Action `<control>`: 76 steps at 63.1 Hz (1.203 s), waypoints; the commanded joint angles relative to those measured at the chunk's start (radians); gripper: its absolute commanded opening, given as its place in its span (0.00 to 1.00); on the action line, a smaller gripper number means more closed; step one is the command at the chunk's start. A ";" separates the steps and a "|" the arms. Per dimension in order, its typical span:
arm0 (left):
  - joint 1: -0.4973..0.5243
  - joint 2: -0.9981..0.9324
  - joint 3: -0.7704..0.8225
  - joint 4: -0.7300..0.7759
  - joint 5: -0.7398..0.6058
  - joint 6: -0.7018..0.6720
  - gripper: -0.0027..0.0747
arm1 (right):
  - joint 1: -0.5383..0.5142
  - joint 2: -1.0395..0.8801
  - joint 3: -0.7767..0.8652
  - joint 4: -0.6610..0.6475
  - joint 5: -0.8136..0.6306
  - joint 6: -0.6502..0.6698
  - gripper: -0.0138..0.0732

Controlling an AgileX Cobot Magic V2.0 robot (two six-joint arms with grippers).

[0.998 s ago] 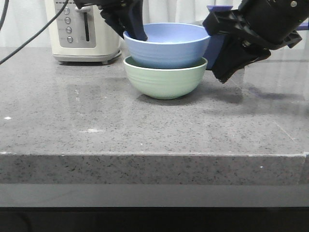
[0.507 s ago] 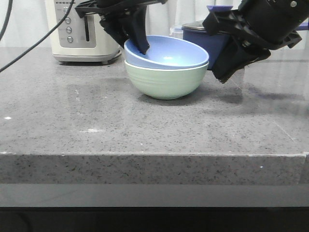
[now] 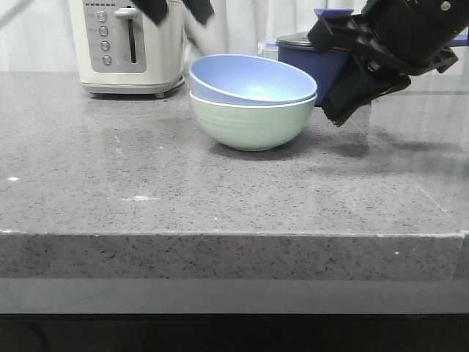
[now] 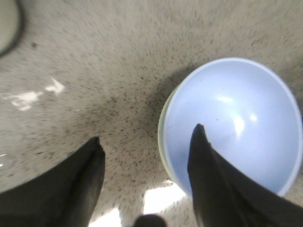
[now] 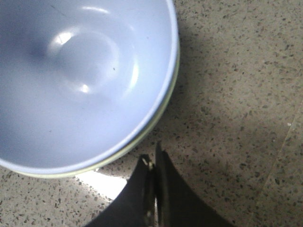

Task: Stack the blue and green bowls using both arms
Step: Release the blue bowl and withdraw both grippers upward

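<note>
Left hand (image 4: 144, 144) lifted clear, open, empty, blue bowl (image 3: 253, 79) nested tilted in green bowl (image 3: 251, 123), right hand (image 5: 152, 163) seemingly closed, empty

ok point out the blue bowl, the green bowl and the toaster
blue bowl (image 3: 253, 77), front view, inner wall
green bowl (image 3: 249, 125), front view, outer side below rim
toaster (image 3: 157, 51), front view, cream side panel

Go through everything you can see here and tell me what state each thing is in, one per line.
blue bowl: nested in the green bowl, tilted, released.
green bowl: upright on the counter, holding the blue bowl.
left gripper: open, empty, above the bowls.
right gripper: shut, empty, beside the bowls.
saucepan: lid on.
toaster: lever up.
</note>
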 commanded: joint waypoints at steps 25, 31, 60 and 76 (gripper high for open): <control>-0.005 -0.559 0.517 0.031 -0.218 -0.044 0.48 | -0.001 -0.035 -0.023 0.024 -0.043 -0.008 0.08; -0.005 -0.676 0.633 0.033 -0.217 -0.054 0.48 | -0.001 -0.035 -0.023 0.024 -0.043 -0.008 0.08; -0.005 -1.062 0.973 0.121 -0.230 -0.189 0.48 | -0.001 -0.038 -0.025 0.023 -0.034 -0.008 0.08; -0.005 -1.153 1.004 0.121 -0.226 -0.189 0.48 | -0.001 -0.161 -0.036 -0.098 0.135 0.052 0.09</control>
